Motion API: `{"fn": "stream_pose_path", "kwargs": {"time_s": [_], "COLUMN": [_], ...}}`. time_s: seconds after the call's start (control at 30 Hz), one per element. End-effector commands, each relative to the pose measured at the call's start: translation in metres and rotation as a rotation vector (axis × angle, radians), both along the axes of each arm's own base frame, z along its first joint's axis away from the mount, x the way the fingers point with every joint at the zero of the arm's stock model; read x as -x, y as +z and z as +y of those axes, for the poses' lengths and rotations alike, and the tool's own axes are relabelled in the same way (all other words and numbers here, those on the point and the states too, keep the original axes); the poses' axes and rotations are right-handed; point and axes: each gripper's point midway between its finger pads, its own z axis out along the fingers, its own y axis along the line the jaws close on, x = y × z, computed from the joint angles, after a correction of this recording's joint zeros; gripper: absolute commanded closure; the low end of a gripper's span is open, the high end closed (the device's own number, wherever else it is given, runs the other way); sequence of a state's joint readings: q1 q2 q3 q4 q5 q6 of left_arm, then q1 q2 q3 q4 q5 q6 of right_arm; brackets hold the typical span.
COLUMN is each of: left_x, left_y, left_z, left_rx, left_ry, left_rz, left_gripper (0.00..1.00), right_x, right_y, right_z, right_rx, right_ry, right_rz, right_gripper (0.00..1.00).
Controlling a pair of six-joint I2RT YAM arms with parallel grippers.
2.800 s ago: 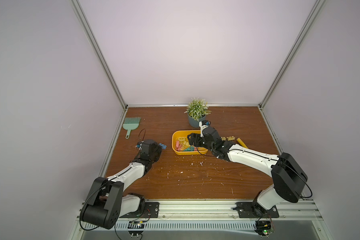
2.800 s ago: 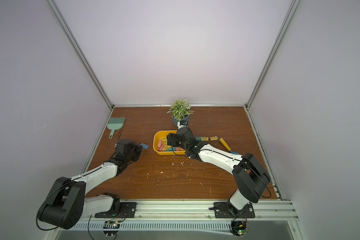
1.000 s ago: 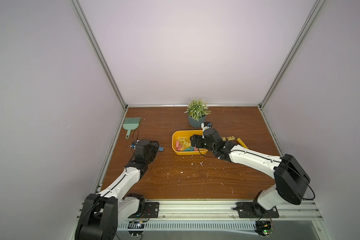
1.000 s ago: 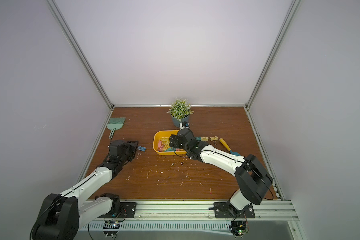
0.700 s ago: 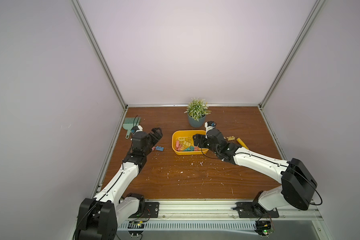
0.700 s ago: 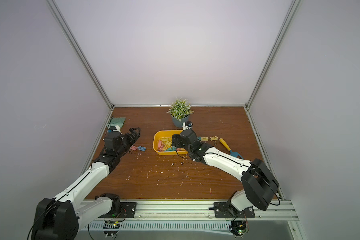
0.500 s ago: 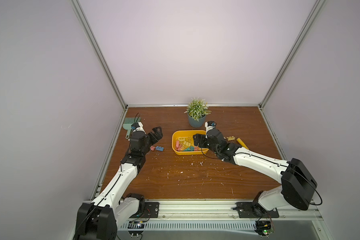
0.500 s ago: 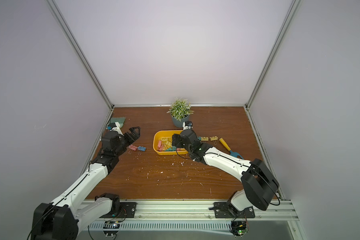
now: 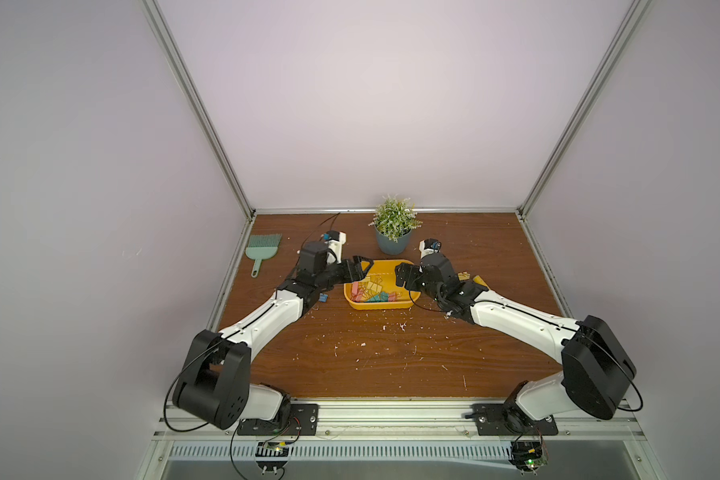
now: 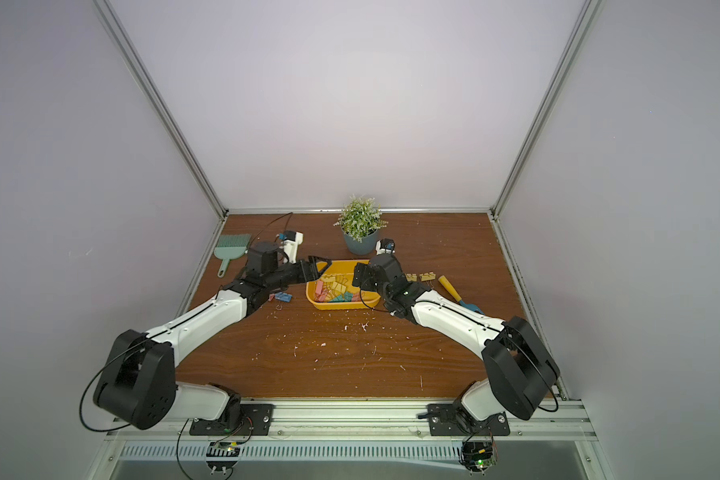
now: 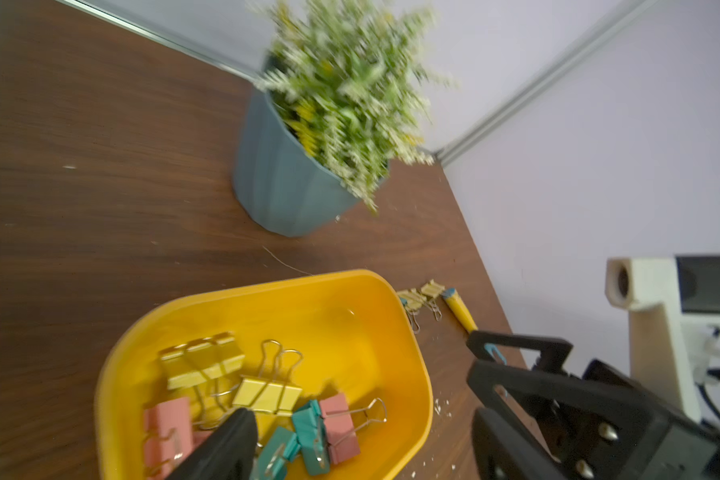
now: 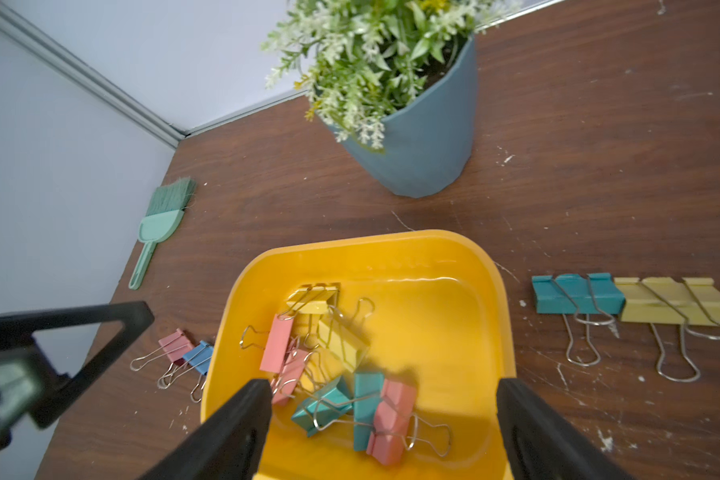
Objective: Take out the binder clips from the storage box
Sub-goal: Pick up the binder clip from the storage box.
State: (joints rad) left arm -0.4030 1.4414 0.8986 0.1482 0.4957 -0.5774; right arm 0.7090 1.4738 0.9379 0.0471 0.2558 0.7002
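**A:** Where are we locating the storage box (image 9: 377, 306) in both top views?

**B:** We are locating it on the wooden table (image 9: 391, 357), just in front of the plant pot (image 9: 393, 245) and between the two arms. We are finding pink, yellow and teal binder clips (image 12: 321, 345) heaped in its nearer part.

**A:** How are we reading the pincers?

**B:** We are seeing the right gripper (image 12: 383, 386) hanging over the box's right end. Its fingers are spreading wide and gripping nothing, with the heap lying beneath them. We are seeing the left gripper (image 10: 324, 269) reaching the box's left rim, its fingers parted with nothing between them.

**A:** Which clips are we marking outside the box?

**B:** We are marking a pink clip (image 12: 175, 343) touching a blue clip (image 12: 200, 355) just to its left. On its right, a teal clip (image 12: 578, 293) and a yellow clip (image 12: 678, 301) are lying side by side. We are also noting a green brush (image 9: 262, 247) by the left wall and a yellow-handled tool (image 10: 449, 286) well to the right.
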Motion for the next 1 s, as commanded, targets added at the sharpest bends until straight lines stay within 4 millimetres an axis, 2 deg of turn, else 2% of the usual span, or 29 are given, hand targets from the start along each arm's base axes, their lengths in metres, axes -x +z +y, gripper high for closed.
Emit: {"fn": "stream_pose_path", "kwargs": {"time_s": [0.0, 0.1, 0.27, 0.43, 0.7, 0.73, 0.77, 0.97], "left_x": [0.015, 0.021, 0.022, 0.028, 0.026, 0.028, 0.023, 0.020], "left_y": [-0.023, -0.046, -0.081, -0.101, -0.111, -0.115, -0.106, -0.112], "left_z": [-0.029, -0.051, -0.068, -0.084, -0.093, -0.094, -0.100, -0.103], "left_rx": [-0.133, -0.234, -0.446, -0.599, -0.652, -0.660, -0.644, -0.682], "left_ry": [-0.137, -0.210, -0.223, -0.238, -0.186, -0.186, -0.183, -0.163], "left_rz": [0.044, 0.120, 0.189, 0.219, 0.241, 0.248, 0.230, 0.243], "left_gripper": [0.23, 0.28, 0.32, 0.35, 0.44, 0.44, 0.44, 0.47], "right_x": [0.004, 0.008, 0.013, 0.015, 0.021, 0.021, 0.022, 0.021], "right_y": [0.003, -0.002, -0.004, -0.001, 0.002, 0.002, 0.003, 0.005], "right_z": [-0.021, -0.031, -0.052, -0.067, -0.082, -0.082, -0.082, -0.080], "right_rx": [-0.048, -0.084, -0.073, -0.074, -0.094, -0.099, -0.103, -0.106], "right_ry": [-0.049, -0.061, -0.140, -0.207, -0.266, -0.266, -0.266, -0.263], "right_rz": [0.010, 0.016, 0.007, -0.016, -0.036, -0.037, -0.039, -0.041], "right_gripper": [0.09, 0.12, 0.12, 0.11, 0.12, 0.12, 0.12, 0.12]}}
